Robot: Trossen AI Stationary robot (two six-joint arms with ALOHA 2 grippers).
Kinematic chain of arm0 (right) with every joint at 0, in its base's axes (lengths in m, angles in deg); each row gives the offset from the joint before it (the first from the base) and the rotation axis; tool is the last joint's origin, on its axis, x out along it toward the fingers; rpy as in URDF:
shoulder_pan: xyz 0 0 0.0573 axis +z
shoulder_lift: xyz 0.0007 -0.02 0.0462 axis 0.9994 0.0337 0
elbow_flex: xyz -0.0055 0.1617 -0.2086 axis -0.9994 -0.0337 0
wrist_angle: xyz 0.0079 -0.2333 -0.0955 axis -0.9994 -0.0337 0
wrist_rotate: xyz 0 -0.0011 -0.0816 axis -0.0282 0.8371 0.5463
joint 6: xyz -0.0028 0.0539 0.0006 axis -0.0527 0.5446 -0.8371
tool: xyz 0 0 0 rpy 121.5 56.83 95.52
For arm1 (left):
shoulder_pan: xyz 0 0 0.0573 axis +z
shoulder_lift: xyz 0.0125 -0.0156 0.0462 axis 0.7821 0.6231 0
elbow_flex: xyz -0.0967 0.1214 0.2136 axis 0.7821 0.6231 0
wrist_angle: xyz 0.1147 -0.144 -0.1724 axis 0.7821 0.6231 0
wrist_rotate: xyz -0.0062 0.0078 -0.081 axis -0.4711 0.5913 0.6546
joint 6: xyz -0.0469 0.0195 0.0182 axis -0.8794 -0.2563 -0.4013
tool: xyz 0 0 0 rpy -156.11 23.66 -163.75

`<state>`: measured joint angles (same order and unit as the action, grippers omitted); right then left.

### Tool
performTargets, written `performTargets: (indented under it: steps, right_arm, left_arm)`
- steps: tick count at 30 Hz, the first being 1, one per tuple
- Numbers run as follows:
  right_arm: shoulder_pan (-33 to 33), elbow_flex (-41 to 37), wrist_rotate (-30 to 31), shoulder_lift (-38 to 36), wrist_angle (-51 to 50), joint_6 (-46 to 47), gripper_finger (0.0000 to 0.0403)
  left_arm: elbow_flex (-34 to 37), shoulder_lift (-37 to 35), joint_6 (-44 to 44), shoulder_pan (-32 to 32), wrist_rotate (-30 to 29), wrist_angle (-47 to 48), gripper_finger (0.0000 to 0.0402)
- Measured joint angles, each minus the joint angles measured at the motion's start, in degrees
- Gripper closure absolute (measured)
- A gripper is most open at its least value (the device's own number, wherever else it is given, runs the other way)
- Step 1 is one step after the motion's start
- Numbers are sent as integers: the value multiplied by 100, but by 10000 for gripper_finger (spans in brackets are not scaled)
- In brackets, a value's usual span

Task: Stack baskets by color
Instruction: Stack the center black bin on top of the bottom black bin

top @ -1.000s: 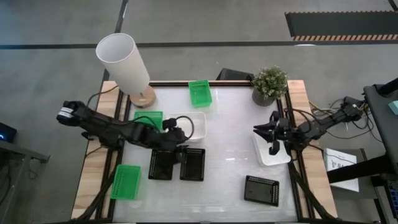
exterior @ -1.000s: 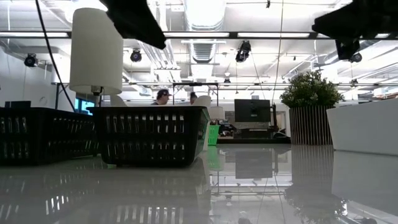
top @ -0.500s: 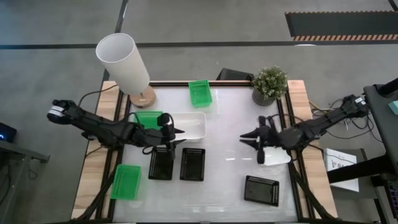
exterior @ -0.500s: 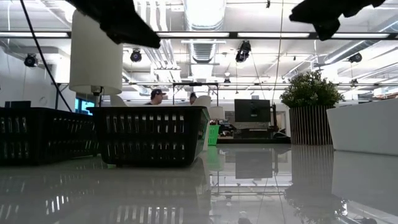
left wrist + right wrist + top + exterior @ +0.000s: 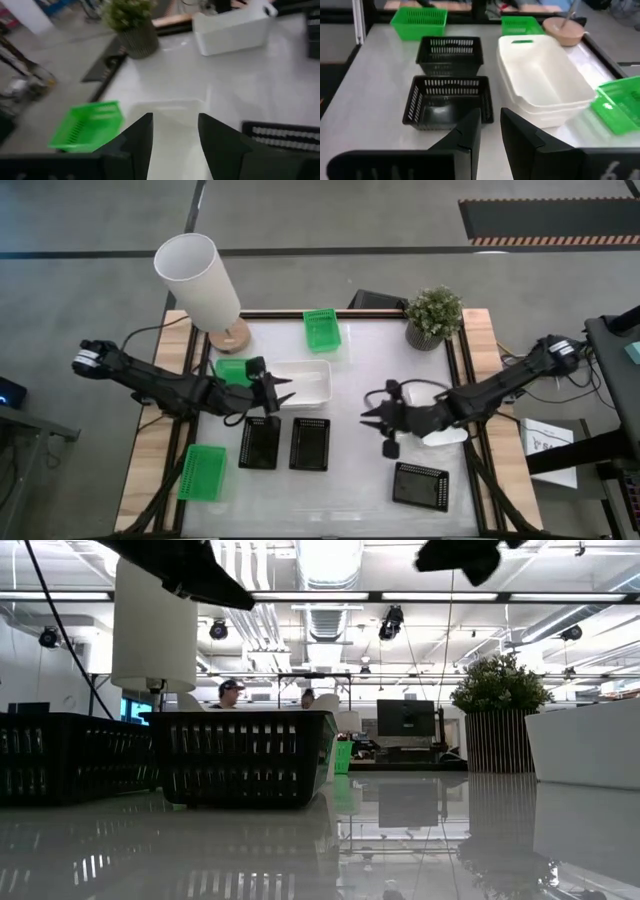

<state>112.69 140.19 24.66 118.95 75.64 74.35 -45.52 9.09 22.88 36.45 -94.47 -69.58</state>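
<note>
A glossy white rectangular table [image 5: 360,370] with wooden side rails is carrying everything, and the tall white cylindrical lampshade [image 5: 198,280] on its round wooden base is standing at the far left corner, with a potted green plant in a ribbed grey pot [image 5: 433,316] at the far right corner. The left gripper [image 5: 283,392] is hovering empty over the near edge of the stacked white rectangular plastic baskets [image 5: 300,381], its fingers standing moderately apart. The right gripper [image 5: 372,418] is hanging empty above bare tabletop at mid-table, its fingers showing only a narrow gap, with another white basket [image 5: 445,430] lying partly hidden under its arm near the right rail. Two black mesh-sided baskets [image 5: 285,443] are sitting side by side just in front of the white stack, and a third black basket [image 5: 421,485] is lying alone toward the near right. Three bright green plastic baskets are lying apart: one at the far edge [image 5: 321,329], one just left of the white stack [image 5: 238,370], one beside the near left rail [image 5: 202,472].
</note>
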Motion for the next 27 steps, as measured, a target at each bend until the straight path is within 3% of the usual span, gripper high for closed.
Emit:
performTargets:
  steps: [6, 12, 20, 27]
  right_arm:
    - [0, 919, -28, 1059, -100, -36, 335]
    - [-2, 1989, -922, 2026, -646, -231, 307]
    - [-76, 3115, -1033, 3175, -2657, -2852, 231]
    - [-451, 3500, -1095, 3890, -3259, -4939, 225]
  left_arm:
    - [82, -70, 98, -2, -247, -195, 261]
    - [279, -48, -136, -11, -243, -394, 261]
    - [195, -62, -198, -17, -236, -400, 261]
    - [-46, -66, 149, -15, -221, -421, 261]
